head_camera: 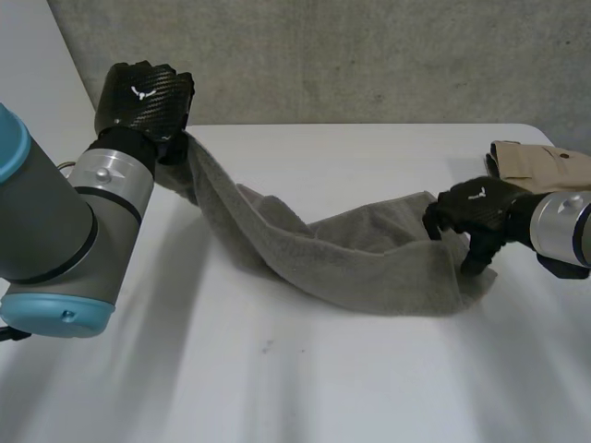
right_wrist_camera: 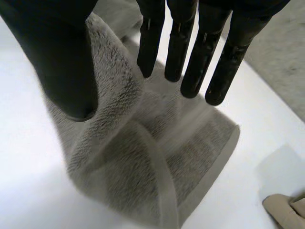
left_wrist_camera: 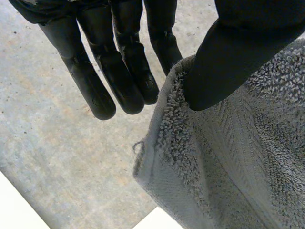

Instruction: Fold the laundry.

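With your left hand [head_camera: 143,97] pinching one end of the grey towel [head_camera: 351,254] raised at the far left and your right hand [head_camera: 476,212] open over the other end low at the right, draw the sagging middle taut above the surface [head_camera: 277,369] before folding.
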You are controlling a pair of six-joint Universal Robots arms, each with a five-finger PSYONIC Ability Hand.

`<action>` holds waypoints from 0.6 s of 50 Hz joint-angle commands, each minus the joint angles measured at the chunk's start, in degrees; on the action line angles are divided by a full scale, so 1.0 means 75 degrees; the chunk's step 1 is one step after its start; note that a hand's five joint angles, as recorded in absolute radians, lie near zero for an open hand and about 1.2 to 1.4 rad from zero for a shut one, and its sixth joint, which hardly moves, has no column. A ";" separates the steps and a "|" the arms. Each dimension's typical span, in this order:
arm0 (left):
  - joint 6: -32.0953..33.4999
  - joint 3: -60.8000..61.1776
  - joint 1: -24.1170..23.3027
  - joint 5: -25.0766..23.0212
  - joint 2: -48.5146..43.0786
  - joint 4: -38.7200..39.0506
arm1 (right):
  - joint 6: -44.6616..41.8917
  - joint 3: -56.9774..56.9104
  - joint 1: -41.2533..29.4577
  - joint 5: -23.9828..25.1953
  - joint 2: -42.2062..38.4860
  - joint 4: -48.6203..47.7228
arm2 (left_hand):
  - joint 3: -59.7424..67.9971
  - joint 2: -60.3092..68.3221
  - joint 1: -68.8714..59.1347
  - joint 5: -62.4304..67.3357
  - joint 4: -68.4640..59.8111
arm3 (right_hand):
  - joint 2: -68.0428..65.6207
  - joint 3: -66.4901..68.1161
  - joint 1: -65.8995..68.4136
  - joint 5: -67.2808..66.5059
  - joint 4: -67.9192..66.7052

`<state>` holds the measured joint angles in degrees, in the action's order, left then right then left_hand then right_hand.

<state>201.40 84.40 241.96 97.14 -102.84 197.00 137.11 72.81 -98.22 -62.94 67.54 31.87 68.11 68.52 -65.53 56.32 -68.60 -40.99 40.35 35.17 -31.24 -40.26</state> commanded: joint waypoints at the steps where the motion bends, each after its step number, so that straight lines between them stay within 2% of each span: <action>1: 0.0007 -0.0003 -0.0081 0.0009 0.0013 -0.0016 | 0.0047 0.0908 -0.0029 0.0084 0.0147 -0.0745 | 0.1586 0.1530 -0.1929 0.1823 -0.1520 | 0.1720 -0.1635 -0.0944 0.1753 0.1622; 4: 0.0007 -0.0015 -0.0093 -0.0002 0.0059 -0.0016 | -0.0572 0.1225 -0.0017 0.0049 0.0194 -0.0781 | 0.1586 0.1530 -0.1929 0.1823 -0.1520 | 0.2975 -0.2889 -0.2198 0.3008 0.2877; 8: 0.0007 -0.0003 -0.0093 -0.0002 0.0130 -0.0016 | -0.1019 0.1238 0.0041 -0.0021 0.0147 -0.0734 | 0.1586 0.1530 -0.1929 0.1823 -0.1520 | 0.3245 -0.3160 -0.2469 0.3278 0.3147; 14: -0.0005 0.0032 -0.0105 -0.0002 0.0142 -0.0016 | -0.0927 0.1074 -0.0029 -0.0068 -0.0239 -0.0687 | 0.1586 0.1530 -0.1929 0.1823 -0.1520 | 0.4133 -0.4047 -0.3356 0.4166 0.4035; 23: -0.0005 0.0208 -0.0117 -0.0002 0.0235 -0.0016 | 0.1345 0.0207 -0.0122 -0.0057 -0.0907 -0.0594 | 0.1586 0.1530 -0.1929 0.1823 -0.1520 | 0.4133 -0.4047 -0.3356 0.4166 0.4035; 30: -0.0005 0.0290 -0.0117 -0.0002 0.0282 -0.0016 | 0.1406 0.0019 -0.0462 -0.0045 -0.1177 -0.0324 | 0.1586 0.1530 -0.1929 0.1823 -0.1520 | 0.4133 -0.4047 -0.3356 0.4166 0.4035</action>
<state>201.35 86.14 241.08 97.13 -100.93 196.87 146.79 74.03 -99.77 -63.39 60.24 27.95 68.27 68.61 -65.54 56.33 -68.80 -12.89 12.18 11.71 -4.14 -13.61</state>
